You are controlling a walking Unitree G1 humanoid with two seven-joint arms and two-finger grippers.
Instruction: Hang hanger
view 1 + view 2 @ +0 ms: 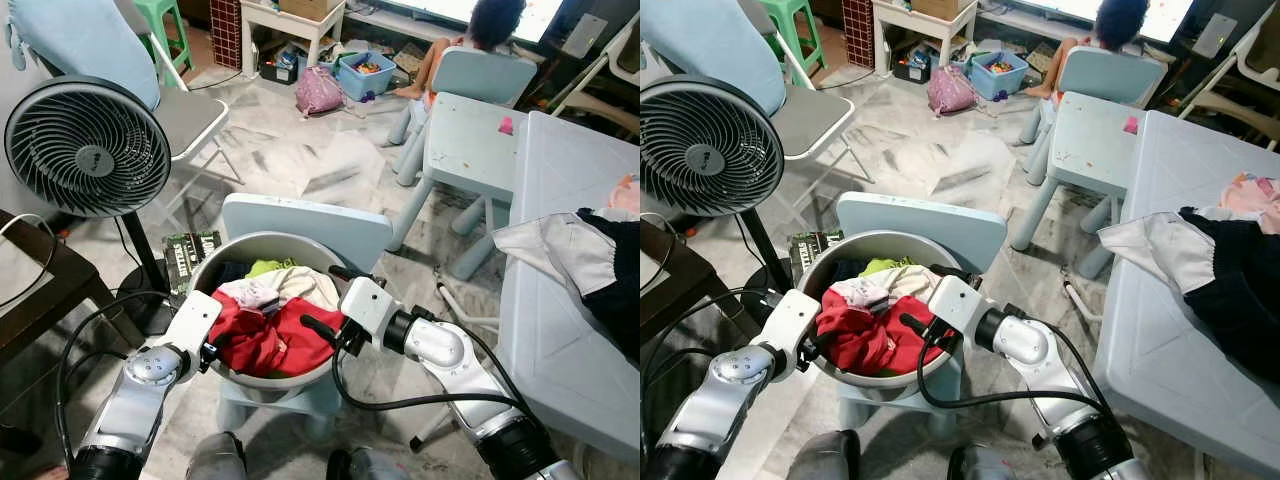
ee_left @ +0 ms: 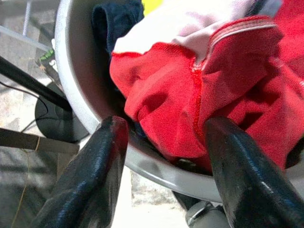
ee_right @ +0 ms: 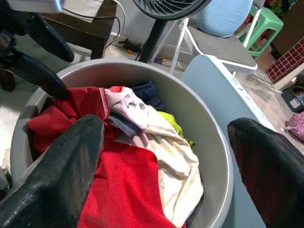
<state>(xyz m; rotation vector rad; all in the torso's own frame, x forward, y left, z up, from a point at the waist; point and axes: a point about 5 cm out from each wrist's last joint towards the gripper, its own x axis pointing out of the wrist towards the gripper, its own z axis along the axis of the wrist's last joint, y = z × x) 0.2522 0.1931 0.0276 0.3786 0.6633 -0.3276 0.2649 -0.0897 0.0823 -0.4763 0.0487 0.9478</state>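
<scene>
Left eye view has both end effectors at the grey laundry basin (image 1: 205, 268), left end effector (image 2: 161, 156) spread wide at its rim against the red garment (image 1: 265, 340), right end effector (image 3: 166, 156) wide above the soft, limp clothes; no hanger is visible to grasp.

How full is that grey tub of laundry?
Partly full: the grey tub holds red, cream and green clothes lying below its rim.

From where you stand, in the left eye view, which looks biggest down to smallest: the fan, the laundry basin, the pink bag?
1. Laundry basin and fan: look about alike, too close to rank.
2. Pink bag: clearly smallest, though it lies farther off, which shrinks it.
</scene>
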